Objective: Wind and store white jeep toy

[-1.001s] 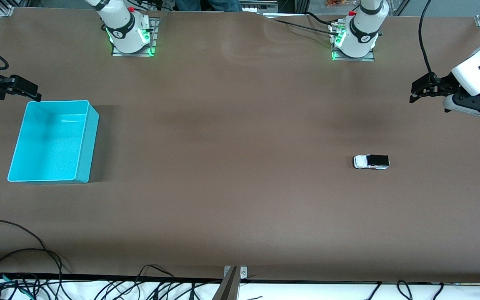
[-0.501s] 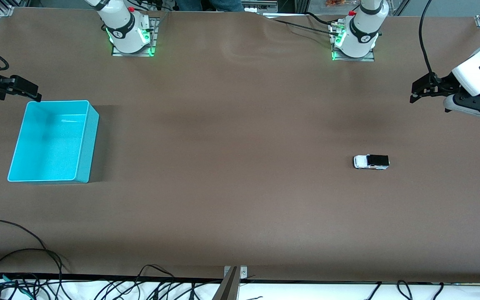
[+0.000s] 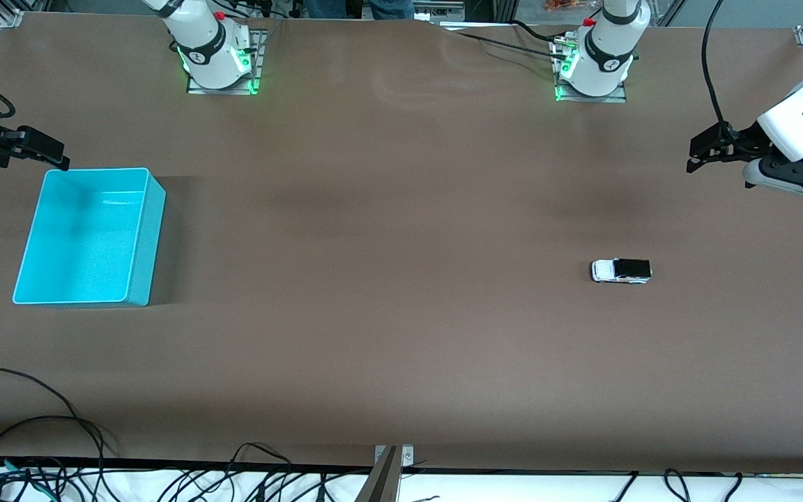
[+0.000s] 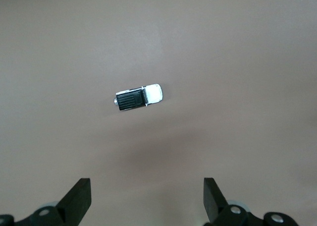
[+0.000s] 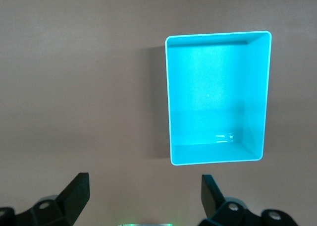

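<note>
Your cyan bin sits on the brown bench toward the right arm's end, open side up, nothing inside it; the right wrist view shows its bare floor and walls. The white jeep toy sits on its wheels on the bench toward the left arm's end, well apart from the bin, nothing touching it. In the left wrist view the jeep shows its black roof and white hood.

Your left claw hangs in the air over the bench at the left arm's end, jaws spread wide, holding nothing; its two fingers frame bare bench with the jeep out ahead. Your right claw hangs high over the bench with the bin out ahead, jaws also wide, empty. Loose black cables lie along the bench edge nearest the front camera.
</note>
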Controlling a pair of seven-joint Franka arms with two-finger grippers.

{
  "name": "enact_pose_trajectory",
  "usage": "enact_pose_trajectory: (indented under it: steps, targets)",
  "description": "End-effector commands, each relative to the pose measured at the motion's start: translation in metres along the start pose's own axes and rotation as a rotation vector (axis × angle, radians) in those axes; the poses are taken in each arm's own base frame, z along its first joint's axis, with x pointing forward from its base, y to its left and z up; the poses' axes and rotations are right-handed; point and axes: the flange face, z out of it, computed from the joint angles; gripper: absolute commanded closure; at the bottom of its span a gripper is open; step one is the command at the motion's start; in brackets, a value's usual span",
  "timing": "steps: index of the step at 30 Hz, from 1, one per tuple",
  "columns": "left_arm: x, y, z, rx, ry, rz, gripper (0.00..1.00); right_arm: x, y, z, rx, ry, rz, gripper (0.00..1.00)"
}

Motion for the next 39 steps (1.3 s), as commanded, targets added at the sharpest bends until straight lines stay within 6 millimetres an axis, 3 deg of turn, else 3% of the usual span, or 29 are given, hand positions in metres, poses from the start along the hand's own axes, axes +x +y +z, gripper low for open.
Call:
enact_pose_trajectory:
  steps: [1, 28, 35, 39]
  targets:
    - [0.001, -0.003, -0.006, -0.008, -0.004, 0.019, 0.00, 0.001, -0.001, -0.004, -0.005, 0.005, 0.003, 0.00]
    - [0.002, -0.003, -0.004, -0.007, -0.009, 0.025, 0.00, 0.001, -0.001, -0.004, -0.005, 0.005, 0.003, 0.00]
    - [0.007, -0.003, 0.003, -0.011, -0.020, 0.073, 0.00, 0.001, -0.001, -0.004, -0.005, 0.005, 0.003, 0.00]
    - [0.013, -0.004, 0.017, -0.022, -0.046, 0.161, 0.00, 0.000, 0.000, -0.005, -0.005, 0.006, 0.005, 0.00]
